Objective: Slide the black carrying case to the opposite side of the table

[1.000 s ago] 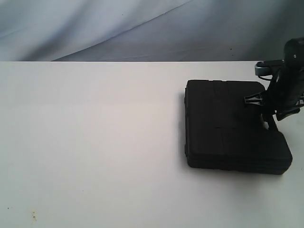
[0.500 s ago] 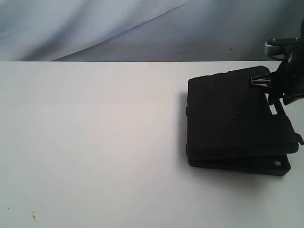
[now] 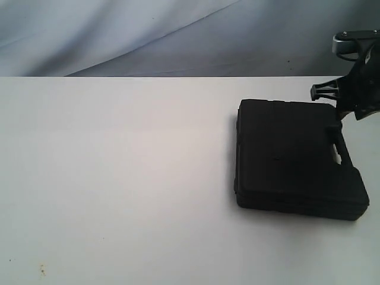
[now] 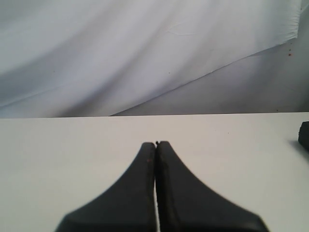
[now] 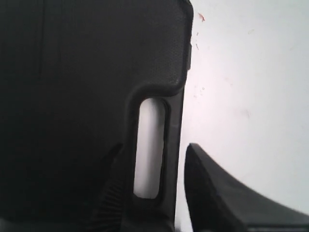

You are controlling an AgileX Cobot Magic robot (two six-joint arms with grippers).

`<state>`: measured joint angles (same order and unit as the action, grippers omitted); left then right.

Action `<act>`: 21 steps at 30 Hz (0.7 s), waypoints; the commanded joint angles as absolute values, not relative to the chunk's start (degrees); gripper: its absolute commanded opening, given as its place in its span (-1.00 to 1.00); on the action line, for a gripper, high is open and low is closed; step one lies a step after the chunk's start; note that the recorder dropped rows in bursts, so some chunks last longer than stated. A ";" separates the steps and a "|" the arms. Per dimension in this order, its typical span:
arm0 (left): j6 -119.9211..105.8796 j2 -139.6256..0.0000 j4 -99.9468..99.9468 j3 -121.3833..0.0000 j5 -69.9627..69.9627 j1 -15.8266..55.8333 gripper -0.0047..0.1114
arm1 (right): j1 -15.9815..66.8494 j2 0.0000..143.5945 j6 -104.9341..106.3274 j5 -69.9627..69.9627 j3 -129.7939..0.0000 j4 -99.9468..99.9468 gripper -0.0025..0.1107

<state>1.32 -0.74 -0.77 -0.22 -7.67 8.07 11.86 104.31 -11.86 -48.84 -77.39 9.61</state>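
Lying flat on the white table (image 3: 119, 178) at about 4 o'clock in the exterior view: black carrying case (image 3: 291, 157), handle (image 5: 173, 145) edge toward 3 o'clock, probably for catching and pushing toward 9 o'clock. Beyond, near 2 o'clock, right gripper (image 5: 154, 150) angled down, fingers (image 5: 212, 193) parted above the handle bar, clamping nothing. Elsewhere, left gripper (image 4: 156, 145) pressed closed, empty, level over the table.

The black case (image 3: 291, 157) is lying flat and closed on the right part of the table (image 3: 119, 178) in the exterior view, its textured lid facing up and its handle (image 3: 344, 151) pointing right. The white table is spreading wide to the left, showing faint red smudges beside the handle.
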 commanded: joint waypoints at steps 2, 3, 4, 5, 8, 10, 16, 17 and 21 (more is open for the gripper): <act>1.44 -0.43 -0.73 0.00 -7.53 7.94 -0.92 | 12.10 97.38 -12.00 -42.07 -70.26 7.24 -0.75; 1.44 -0.43 -0.73 0.00 -7.53 7.94 -0.92 | 12.10 95.93 -12.00 -40.31 -68.52 7.24 -0.83; 1.44 -0.43 -0.73 0.00 -7.53 7.94 -0.92 | 12.10 94.76 -12.00 -39.11 -66.71 7.24 -0.90; 1.44 -0.43 -0.73 0.00 -7.53 7.94 -0.92 | 12.10 93.24 -12.00 -37.80 -64.97 7.09 -0.96; 1.44 -0.43 -0.73 0.00 -7.53 7.94 -0.92 | 12.10 88.76 -12.00 -35.14 -60.67 7.09 -0.96; 1.44 -0.43 -0.73 0.00 -7.53 7.94 -0.92 | 12.10 86.36 -12.00 -35.00 -58.75 7.09 -0.96; 1.44 -0.43 -0.73 0.00 -7.53 7.94 -0.92 | 12.10 78.17 -11.78 -33.84 -53.07 6.97 -0.96; 1.44 -0.43 -0.73 0.00 -7.53 7.94 -0.92 | 12.10 76.67 -11.78 -33.30 -52.32 6.73 -0.96; 1.44 -0.43 -0.73 0.00 -7.53 7.94 -0.92 | 12.10 70.93 -11.50 -31.19 -48.85 5.15 -0.96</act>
<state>1.32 -0.74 -0.77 -0.22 -7.67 8.07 11.95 74.40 -11.86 -33.00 -50.81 6.51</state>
